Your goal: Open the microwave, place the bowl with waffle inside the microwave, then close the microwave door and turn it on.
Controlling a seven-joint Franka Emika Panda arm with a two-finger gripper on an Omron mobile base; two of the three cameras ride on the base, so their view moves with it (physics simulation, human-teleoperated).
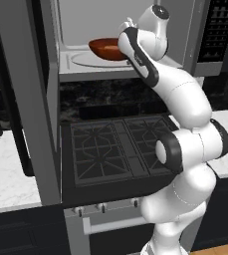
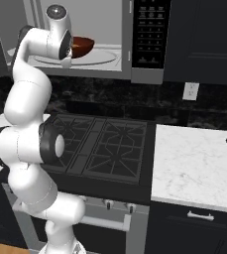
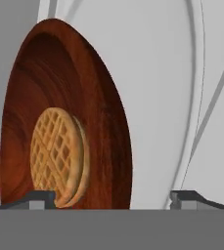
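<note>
Sitting upright on the round turntable [image 1: 85, 60] inside the microwave [image 2: 127, 73], the bowl [image 1: 105, 48] faces mouth-up with the waffle [image 3: 57, 156] lying flat in its middle. Gripper [image 3: 113, 200] fingers stand spread at the bowl's rim, clasping nothing. Microwave door [image 1: 33, 99] hangs open.

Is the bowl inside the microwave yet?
Yes. The bowl sits on the turntable inside the microwave, waffle in it; the microwave door stands open.
</note>
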